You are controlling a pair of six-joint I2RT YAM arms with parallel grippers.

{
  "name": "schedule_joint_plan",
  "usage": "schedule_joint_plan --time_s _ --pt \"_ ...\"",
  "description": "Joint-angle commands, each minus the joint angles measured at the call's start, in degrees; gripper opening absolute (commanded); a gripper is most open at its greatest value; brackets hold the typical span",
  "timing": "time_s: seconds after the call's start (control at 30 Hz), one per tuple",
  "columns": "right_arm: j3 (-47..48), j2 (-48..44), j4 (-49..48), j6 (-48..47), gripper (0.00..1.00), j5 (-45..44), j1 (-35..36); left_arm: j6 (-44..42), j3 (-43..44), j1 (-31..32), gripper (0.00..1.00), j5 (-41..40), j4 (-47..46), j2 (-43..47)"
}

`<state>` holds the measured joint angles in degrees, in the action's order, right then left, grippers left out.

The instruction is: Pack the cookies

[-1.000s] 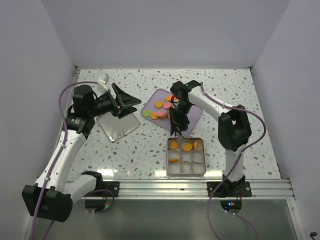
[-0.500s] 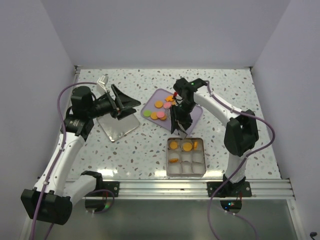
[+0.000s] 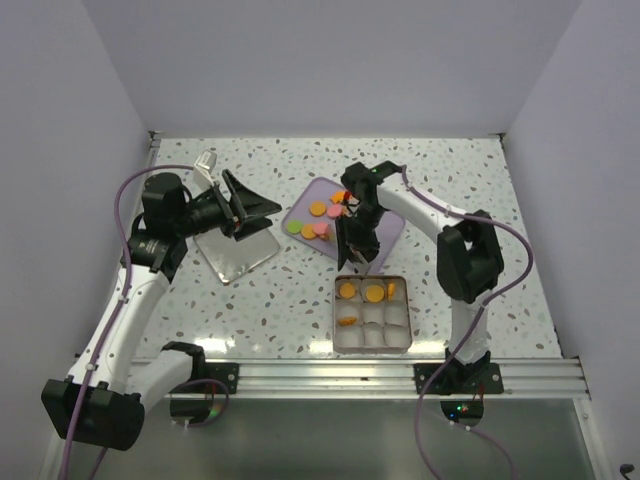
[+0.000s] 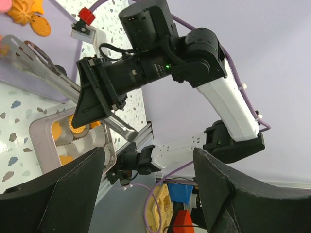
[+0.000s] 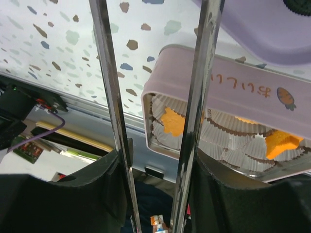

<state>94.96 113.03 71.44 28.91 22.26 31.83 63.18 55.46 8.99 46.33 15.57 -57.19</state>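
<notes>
As laid out for packing, entered from bulkiest to least.

1. speckled table (image 3: 470, 170): bearing all that follows.
2. right arm (image 3: 465, 260): bent over the middle of the table, reaching to where tray and tin meet, seemingly to shuttle between the two with little travel.
3. left arm (image 3: 130, 300): swung out to the left, probably to stay out of that lane.
4. square lid (image 3: 235, 255): flat on the table, left of the tray, well apart from the tin; likely set aside to leave the cells open for filling.
5. lilac tray (image 3: 385, 232): lying at an angle just beyond the tin; serving as the supply.
6. tin (image 5: 243, 104): nearest the arm bases, nine paper-lined cells, open upward.
7. left gripper (image 3: 268, 212): held above the lid's far edge, pointing toward the tray, jaws spread wide, clasping nothing; judged idle.
8. right gripper (image 3: 355, 258): over the seam between tray and tin; long thin metal fingers (image 5: 112, 97) apart, nothing between them; judged ready for a fresh pick.
9. cookies (image 3: 318, 210): mostly loose on the tray's left half, in orange, pink and green; other orange ones already in the tin, in the three cells of the far row and the left cell of the middle row. Packing judged begun, well short of done.
</notes>
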Motion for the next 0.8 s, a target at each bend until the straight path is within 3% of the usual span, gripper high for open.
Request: schedule_joint_plan --time_s 0.0,0.47,0.77 --pt "3.9 1.8 -0.5 -0.3 0.48 1.3 -0.1 -1.7 0.2 -0.6 0.78 1.6 -0.1 0.7" --pt "10.4 5.9 2.1 -0.3 0.47 3.4 1.3 -1.7 -0.1 -1.3 0.77 1.7 -0.5 -0.4" --pt "3.3 3.3 0.6 -1.1 0.37 2.6 1.5 -1.7 -0.4 -1.8 0.76 1.8 -0.5 -0.2"
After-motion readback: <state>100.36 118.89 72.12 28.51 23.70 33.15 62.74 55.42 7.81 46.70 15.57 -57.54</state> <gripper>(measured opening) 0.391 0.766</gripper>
